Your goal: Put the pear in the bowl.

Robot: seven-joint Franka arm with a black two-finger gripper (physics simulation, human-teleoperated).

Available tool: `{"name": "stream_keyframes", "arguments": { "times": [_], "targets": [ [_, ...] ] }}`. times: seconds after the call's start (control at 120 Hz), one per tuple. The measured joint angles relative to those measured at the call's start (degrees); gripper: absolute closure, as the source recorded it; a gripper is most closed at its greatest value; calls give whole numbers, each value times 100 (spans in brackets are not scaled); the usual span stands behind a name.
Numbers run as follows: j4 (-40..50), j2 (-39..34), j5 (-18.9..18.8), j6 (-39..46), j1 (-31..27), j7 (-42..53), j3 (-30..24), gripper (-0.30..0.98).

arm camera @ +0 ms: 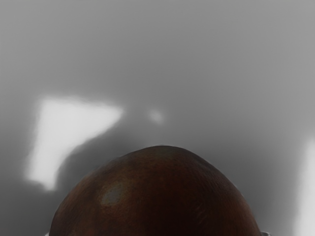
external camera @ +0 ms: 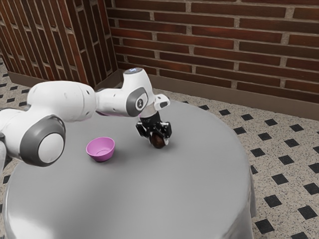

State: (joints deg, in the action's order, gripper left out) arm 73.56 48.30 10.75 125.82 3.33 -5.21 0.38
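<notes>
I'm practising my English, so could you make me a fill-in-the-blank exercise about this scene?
The brown fruit at the gripper is the ____.
In the exterior view, the bowl stands to the ____ of the gripper.
The number of fruits inside the bowl is ____.
The wall beyond the table is built of ____.

Missing words, in order: pear; left; zero; bricks.
</notes>
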Motion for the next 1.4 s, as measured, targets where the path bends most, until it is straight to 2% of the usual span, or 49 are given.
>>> {"name": "stream_keyframes", "arguments": {
  "times": [0.25,0.4,0.5,0.725,0.958,1.117,1.4],
  "targets": [
    [8,-47,-77,11,14,-53,25,31],
    [91,-286,-244,-19,69,-90,76,29],
    [505,-783,-309,-41,201,-108,312,29],
    [2041,-2163,-356,-59,185,-158,583,29],
    [3123,-3078,-527,-59,146,-240,964,28],
    [3305,-3105,-572,-60,-15,-289,1094,28],
    [3268,-2654,-525,-22,-289,-343,1065,28]
  ]
}}
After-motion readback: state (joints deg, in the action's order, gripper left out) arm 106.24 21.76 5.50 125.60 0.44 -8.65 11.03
